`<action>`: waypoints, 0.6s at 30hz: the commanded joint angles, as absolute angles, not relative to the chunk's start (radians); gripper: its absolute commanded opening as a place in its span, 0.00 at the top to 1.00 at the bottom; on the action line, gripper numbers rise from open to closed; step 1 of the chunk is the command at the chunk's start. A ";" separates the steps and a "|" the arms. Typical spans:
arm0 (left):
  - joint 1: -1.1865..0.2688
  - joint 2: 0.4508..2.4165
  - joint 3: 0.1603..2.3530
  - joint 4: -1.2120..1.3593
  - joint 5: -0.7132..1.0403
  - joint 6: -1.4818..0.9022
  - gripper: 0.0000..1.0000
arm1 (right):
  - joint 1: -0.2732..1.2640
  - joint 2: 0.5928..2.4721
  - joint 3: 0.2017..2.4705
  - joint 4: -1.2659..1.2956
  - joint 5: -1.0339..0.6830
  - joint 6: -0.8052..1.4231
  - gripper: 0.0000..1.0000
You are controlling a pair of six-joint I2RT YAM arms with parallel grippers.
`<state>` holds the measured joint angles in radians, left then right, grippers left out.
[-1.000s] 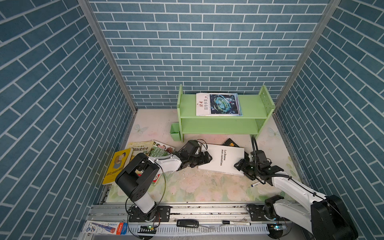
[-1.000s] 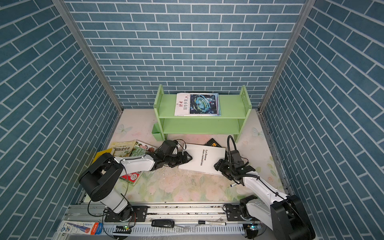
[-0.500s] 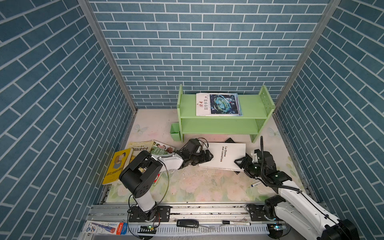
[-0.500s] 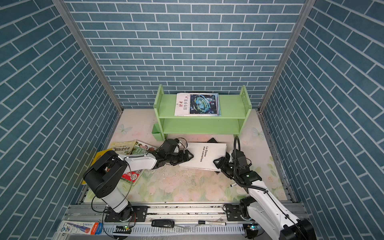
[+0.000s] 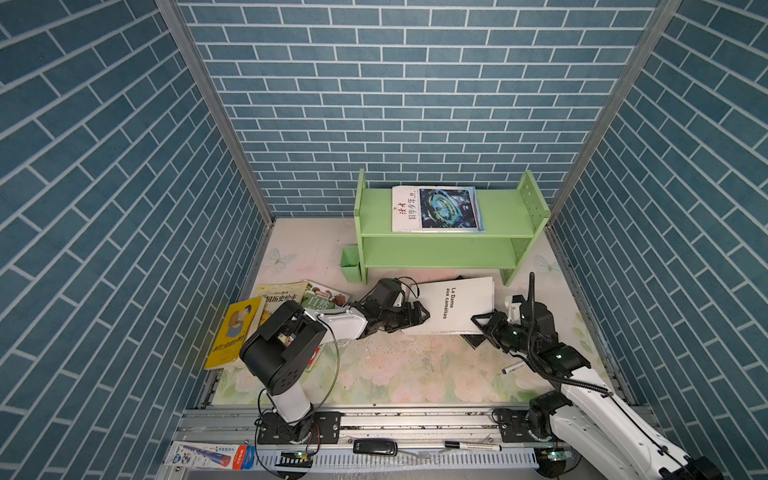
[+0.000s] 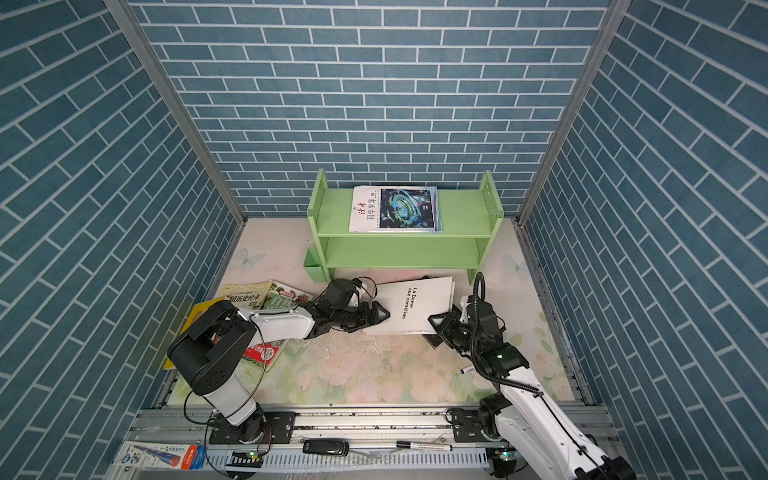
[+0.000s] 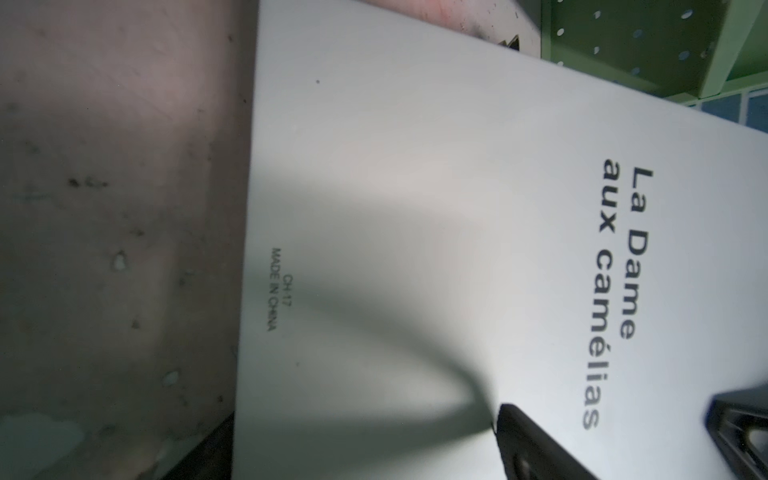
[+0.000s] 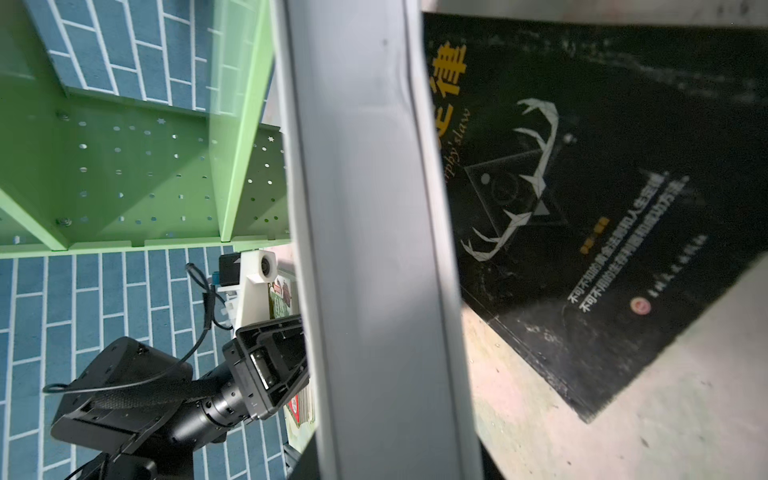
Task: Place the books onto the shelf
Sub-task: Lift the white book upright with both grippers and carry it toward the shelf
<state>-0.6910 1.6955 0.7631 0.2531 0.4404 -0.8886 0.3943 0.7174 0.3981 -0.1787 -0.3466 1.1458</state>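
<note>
Fingers on my left gripper (image 5: 417,318) spread wide at white book's (image 5: 457,305) left edge; right gripper (image 5: 484,327) at its near-right corner, can't tell grip.

Both top views: you look steeply down from high above the grey metal front rail (image 5: 415,419), facing the back blue brick wall (image 5: 415,104). The two are near-identical and share the whole cell.

Left wrist: very near, over the plain white flat book (image 7: 415,208).

Right wrist: close along that book's edge (image 8: 365,249), with the black orange-lettered book (image 8: 582,208) beside it and the light green wooden peg-holed shelf (image 8: 124,166) beyond.

All four views show that book and the shelf.
</note>
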 commanded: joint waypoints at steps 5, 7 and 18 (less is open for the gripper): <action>-0.605 1.577 0.675 0.418 0.534 -0.982 0.01 | 0.396 0.649 0.581 -0.415 -0.260 1.074 0.72; -0.580 1.525 0.667 0.391 0.544 -0.975 0.00 | 0.397 0.645 0.633 -0.459 -0.267 1.052 0.74; -0.506 1.123 0.811 -0.051 0.528 -0.766 0.00 | 0.396 0.660 1.051 -0.746 -0.247 0.887 0.79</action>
<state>-0.5262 1.1824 0.7605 0.1036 0.5205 -0.8505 0.3943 0.6647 0.9424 -0.6647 -0.2642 0.9771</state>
